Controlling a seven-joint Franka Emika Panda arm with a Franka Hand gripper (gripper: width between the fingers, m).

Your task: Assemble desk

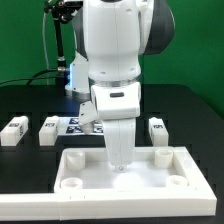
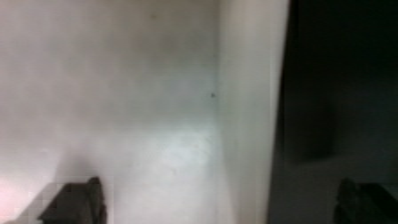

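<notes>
Desk panel (image 1: pixel 140 180): probably light, stiff, slick plastic; best hold is the raised rim. Gripper (image 1: pixel 118 162) sits at its rear rim; fingers (image 2: pixel 71 202) apart, grasping or released unclear.

We see a blurred white panel (image 2: pixel 125 100) close up, a paler strip along its edge, and the dark table (image 2: pixel 347 90) beside it. Our gripper (image 2: pixel 217 205) holds its two dark fingertips (image 2: pixel 71 203) wide apart.
</notes>
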